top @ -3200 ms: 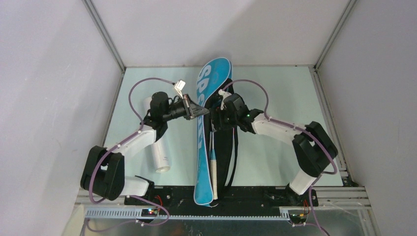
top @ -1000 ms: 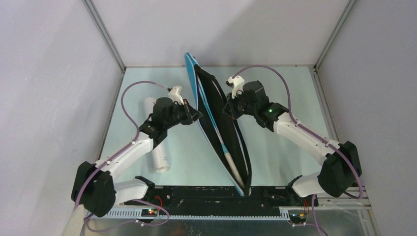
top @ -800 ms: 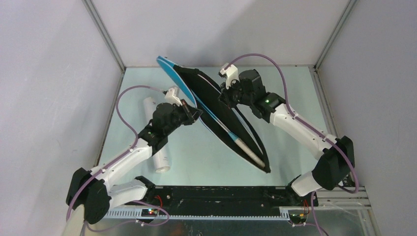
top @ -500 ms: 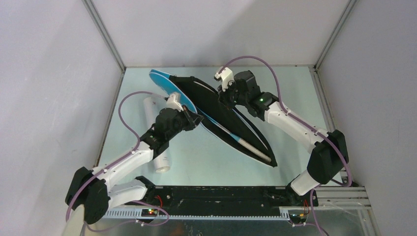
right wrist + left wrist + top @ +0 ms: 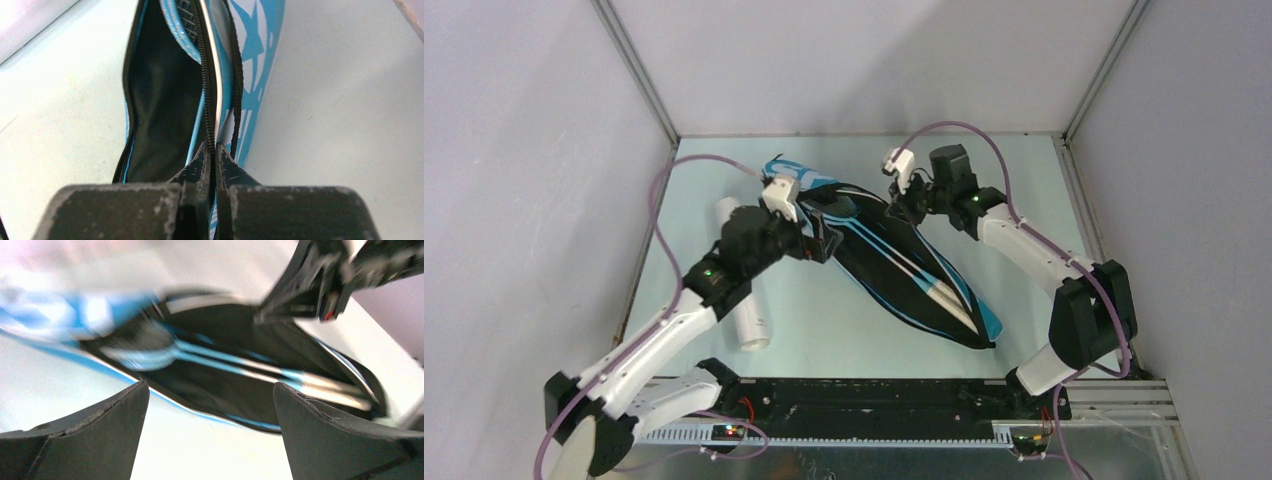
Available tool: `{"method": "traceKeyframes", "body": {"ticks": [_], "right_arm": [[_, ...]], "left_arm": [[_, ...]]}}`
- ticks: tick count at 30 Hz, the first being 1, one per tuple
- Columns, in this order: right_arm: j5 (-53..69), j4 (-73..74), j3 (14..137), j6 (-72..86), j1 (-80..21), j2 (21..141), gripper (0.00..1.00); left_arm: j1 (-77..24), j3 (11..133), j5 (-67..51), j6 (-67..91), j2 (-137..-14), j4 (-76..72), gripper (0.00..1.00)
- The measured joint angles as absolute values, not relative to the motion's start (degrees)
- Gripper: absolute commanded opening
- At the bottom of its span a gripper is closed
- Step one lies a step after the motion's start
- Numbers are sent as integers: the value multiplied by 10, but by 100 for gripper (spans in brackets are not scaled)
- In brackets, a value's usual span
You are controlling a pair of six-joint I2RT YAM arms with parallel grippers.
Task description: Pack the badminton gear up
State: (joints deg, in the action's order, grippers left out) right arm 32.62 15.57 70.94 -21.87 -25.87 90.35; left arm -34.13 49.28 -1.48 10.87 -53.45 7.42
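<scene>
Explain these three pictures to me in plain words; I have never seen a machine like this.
These are two robot arms bolted to the near edge of a table, each ending in a two-finger hand. The wide picture looks down from above and behind them. The other two come from small cameras on the wrists, so each shows its own arm's fingers at the bottom. On the table lies an open blue racket bag with rackets inside, and a white tube lies off to the left. The left hand is open and empty, close to the bag. The right hand is shut, pinching the bag's zipper edge.
</scene>
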Motion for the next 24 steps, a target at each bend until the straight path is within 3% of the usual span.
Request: {"method": "traceKeyframes", "body": {"ticks": [4, 7, 10, 15, 24], "right_arm": [[401, 204, 713, -290, -230, 905, 0], [446, 270, 731, -353, -225, 915, 0], [484, 354, 772, -422, -216, 934, 0], [545, 520, 882, -540, -190, 988, 0], [581, 667, 981, -628, -184, 1063, 0]], "left_arm": [[-309, 536, -38, -62, -504, 42, 100], [-235, 591, -134, -210, -528, 81, 100], [-166, 645, -231, -389, -573, 177, 100], [-146, 680, -293, -636, -648, 389, 100], [-146, 657, -288, -811, -692, 569, 100]]}}
